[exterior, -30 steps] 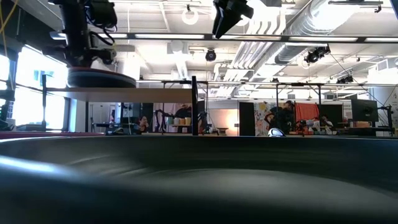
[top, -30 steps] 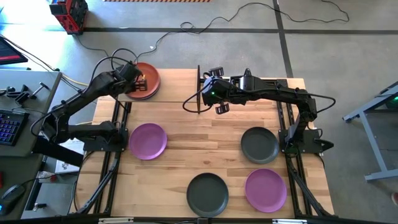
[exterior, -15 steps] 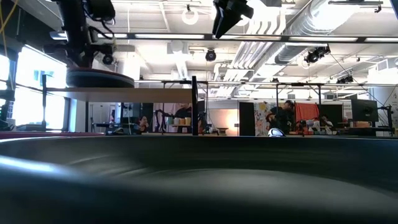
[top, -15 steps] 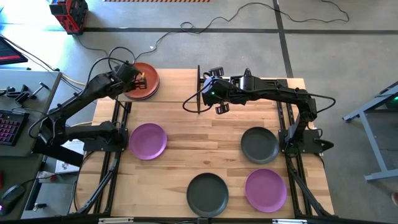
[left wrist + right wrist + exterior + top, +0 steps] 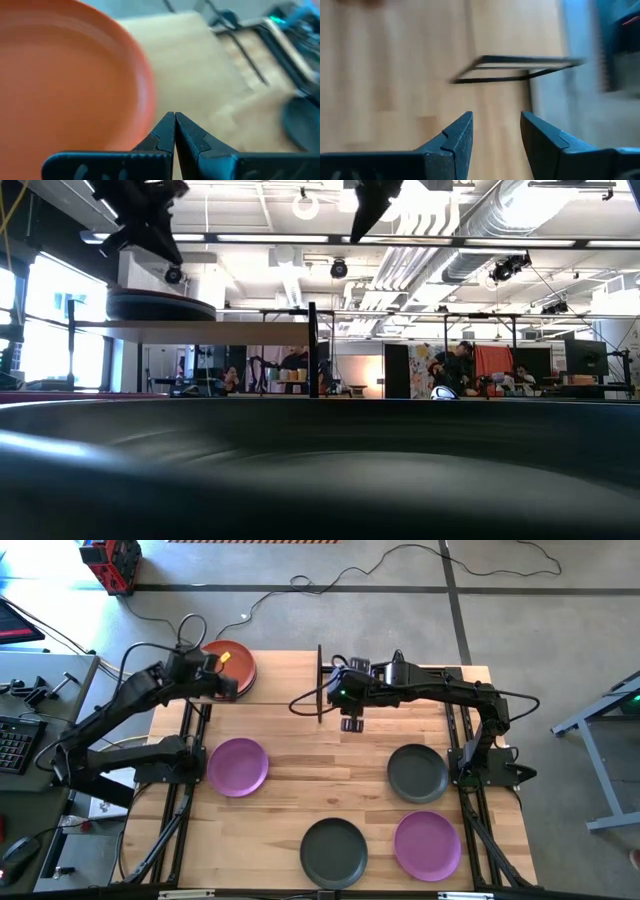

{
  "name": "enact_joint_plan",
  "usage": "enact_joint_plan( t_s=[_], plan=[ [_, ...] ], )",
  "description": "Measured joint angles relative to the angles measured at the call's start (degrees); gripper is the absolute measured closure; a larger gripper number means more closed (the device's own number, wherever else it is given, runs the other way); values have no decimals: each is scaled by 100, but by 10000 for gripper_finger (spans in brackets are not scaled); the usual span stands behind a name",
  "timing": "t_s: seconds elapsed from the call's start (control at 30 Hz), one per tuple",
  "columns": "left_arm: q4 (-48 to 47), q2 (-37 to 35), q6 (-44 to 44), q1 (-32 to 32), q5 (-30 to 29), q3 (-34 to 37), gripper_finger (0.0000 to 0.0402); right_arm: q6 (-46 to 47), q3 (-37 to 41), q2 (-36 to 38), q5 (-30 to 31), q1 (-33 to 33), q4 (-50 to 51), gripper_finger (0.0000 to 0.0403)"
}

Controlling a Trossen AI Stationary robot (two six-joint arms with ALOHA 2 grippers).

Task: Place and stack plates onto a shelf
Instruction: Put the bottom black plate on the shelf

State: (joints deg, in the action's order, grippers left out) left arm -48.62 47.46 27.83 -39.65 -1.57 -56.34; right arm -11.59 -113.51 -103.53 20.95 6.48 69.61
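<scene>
Left gripper (image 5: 232,690), fingers pressed together and empty, hung just beside the orange plate (image 5: 232,658) on the shelf (image 5: 275,680). Right gripper (image 5: 350,723), fingers apart, hovered near the shelf, holding nothing.

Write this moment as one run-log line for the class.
left gripper: shut, empty, beside orange plate | right gripper: open, empty, near shelf

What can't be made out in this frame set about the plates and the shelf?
- How many plates sit under the orange plate on the shelf: high view shows only the top one, low view only a dark edge.
- Table plates in the low view: a dark grey plate fills the foreground.
- Light blue plate: not visible in any view.
- Right wrist view: motion blur.
</scene>
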Motion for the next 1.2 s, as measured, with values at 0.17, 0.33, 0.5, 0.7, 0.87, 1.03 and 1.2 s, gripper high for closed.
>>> enact_joint_plan(
  t_s=[0.17,0.33,0.5,0.7,0.87,1.03,1.2],
  plan=[
    [-13,-173,-213,533,790,0,401,1559,0,0,-1111,-98,263,261],
    [-13,-183,-300,1207,1143,0,401,2729,-7,-50,-1689,-376,372,261],
    [-11,-81,-554,1931,1175,4,401,3594,-7,-263,-1794,-867,478,261],
    [-5,-4,-595,2746,1179,4,401,4291,-7,-686,-1790,-1514,476,261],
    [-10,21,-599,3319,1177,4,401,4754,-4,-1120,-1783,-1960,468,261],
    [-17,20,-546,3759,1177,4,401,5304,-2,-1498,-1803,-2297,432,261],
    [-22,18,-546,4118,1177,4,401,5527,-2,-1808,-1805,-2534,427,261]
  ],
)
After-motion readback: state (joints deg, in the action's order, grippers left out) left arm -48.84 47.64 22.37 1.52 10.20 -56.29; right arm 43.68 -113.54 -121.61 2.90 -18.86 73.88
